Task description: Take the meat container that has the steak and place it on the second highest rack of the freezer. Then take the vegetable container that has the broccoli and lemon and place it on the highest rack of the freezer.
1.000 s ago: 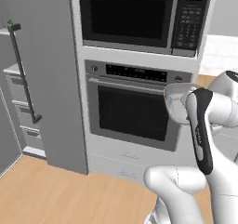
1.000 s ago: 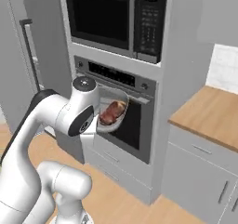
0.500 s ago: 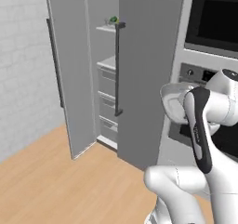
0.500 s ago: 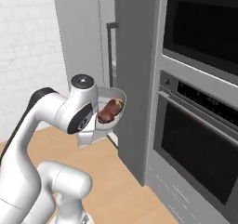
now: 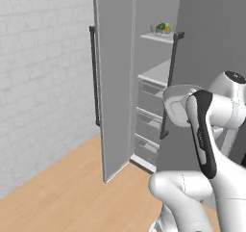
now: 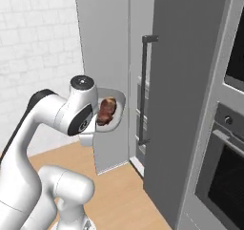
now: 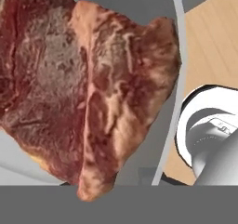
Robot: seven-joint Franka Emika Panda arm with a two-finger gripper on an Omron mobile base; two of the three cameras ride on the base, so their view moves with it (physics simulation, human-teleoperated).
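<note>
Wood floor [image 5: 62,192] beside white brick wall [image 5: 43,82]; freezer [image 5: 120,77] door open.

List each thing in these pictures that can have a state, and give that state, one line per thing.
freezer: door open, white shelves and grey drawers showing.
meat container: lifted off any surface, carried at the arm's end.
steak: lying in the meat container.
vegetable container: resting on a white freezer shelf, broccoli and lemon inside.
wall oven: door closed.

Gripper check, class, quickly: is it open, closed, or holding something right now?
Gripper: closed, holding the meat container with the steak in it.
</note>
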